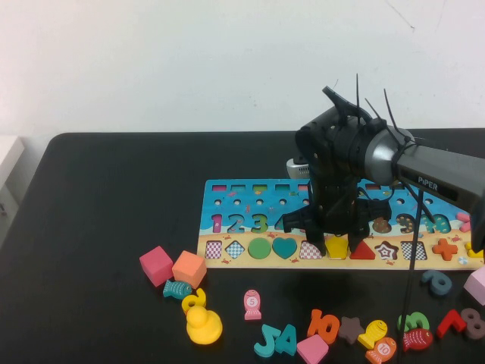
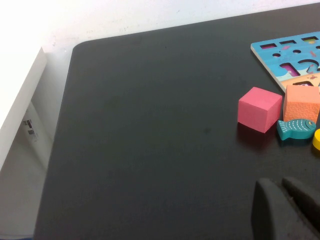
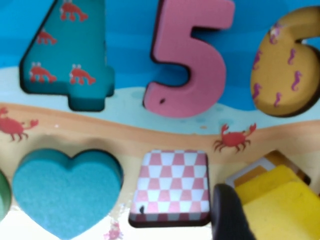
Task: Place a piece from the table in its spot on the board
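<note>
Our right gripper [image 1: 339, 241] hangs low over the puzzle board [image 1: 227, 193], fingers closed on one yellow pentagon piece [image 3: 280, 202] tilted at its slot, with one teal heart [image 3: 65, 192] and one checkered square [image 3: 172, 185] just beside. Our left gripper [image 2: 287, 207] sits apart, closed.

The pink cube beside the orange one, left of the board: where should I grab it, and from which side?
Come straight down on the pink cube and pinch its two free flat faces. The orange cube sits tight against one side, so probably avoid that axis. The right gripper is over the board at a yellow piece; the left gripper waits nearer the cubes.
</note>
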